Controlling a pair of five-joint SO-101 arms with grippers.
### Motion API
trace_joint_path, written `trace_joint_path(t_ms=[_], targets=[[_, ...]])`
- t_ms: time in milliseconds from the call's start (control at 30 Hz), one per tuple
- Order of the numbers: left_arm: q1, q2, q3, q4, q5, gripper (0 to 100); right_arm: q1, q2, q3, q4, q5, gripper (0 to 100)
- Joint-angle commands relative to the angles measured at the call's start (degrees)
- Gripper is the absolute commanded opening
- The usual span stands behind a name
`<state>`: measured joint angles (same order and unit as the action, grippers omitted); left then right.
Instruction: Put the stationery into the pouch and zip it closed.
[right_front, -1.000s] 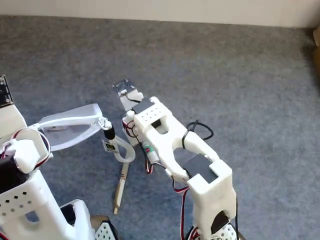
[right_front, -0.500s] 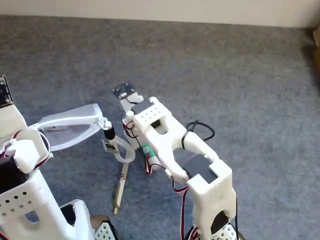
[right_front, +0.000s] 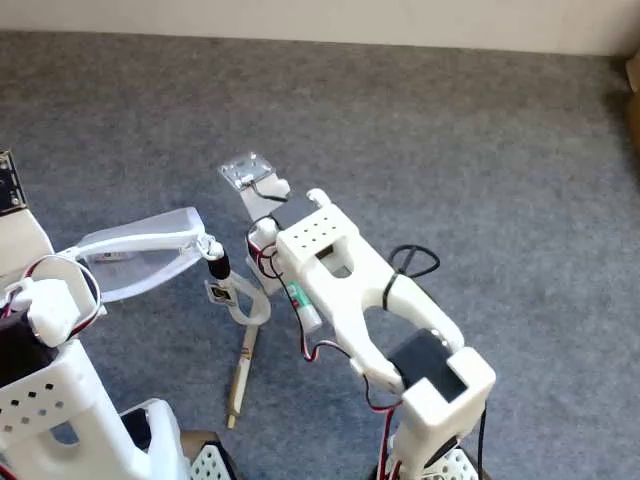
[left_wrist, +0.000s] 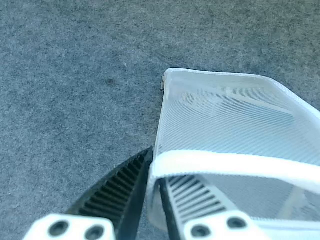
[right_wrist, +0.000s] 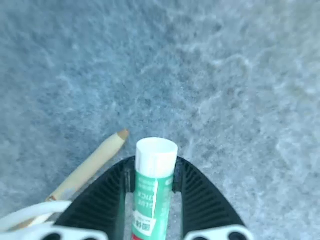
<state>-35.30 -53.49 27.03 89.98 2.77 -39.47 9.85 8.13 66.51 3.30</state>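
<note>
Glue stick (right_wrist: 154, 150) (green, white cap) sits clamped in the right claw (right_wrist: 155, 167), near a wooden pencil (right_wrist: 87, 167); the left claw (left_wrist: 155, 172) pinches the white rim of the mesh pouch (left_wrist: 225, 115).

White striped pouch (left_wrist: 225, 115), green-and-white glue stick (right_wrist: 154, 190).

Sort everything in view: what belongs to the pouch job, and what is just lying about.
Job: mesh pouch in the left gripper; glue stick in the right gripper; pencil.
Lying about: grey carpet underneath.
</note>
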Motion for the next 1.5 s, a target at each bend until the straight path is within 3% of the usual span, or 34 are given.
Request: trace_joint_path(t_ms=[0,400,1000,1267,1467], targets=[[-0.9,0.7,0.3,-1.3,-0.4,1,-0.3,-8.1,2.1,-0.6,0.7,0.8],[-0.8,0.8,0.3,-1.3,-0.4,1,-0.4,-24.3,17.8,-11.2,0.7,0.8],[-0.7,0.9,0.9,-1.8,-0.4,1,-0.4,-42.9,27.4,-12.4,0.7,0.9],[-0.7,0.9,0.9,-1.8,-0.4,1,-0.6,-57.8,40.2,-22.5,0.7,0.9],[-0.7,0.9,0.9,-1.8,-0.4,1,-0.6,-66.4,44.8,-24.1,1.1,0.9]])
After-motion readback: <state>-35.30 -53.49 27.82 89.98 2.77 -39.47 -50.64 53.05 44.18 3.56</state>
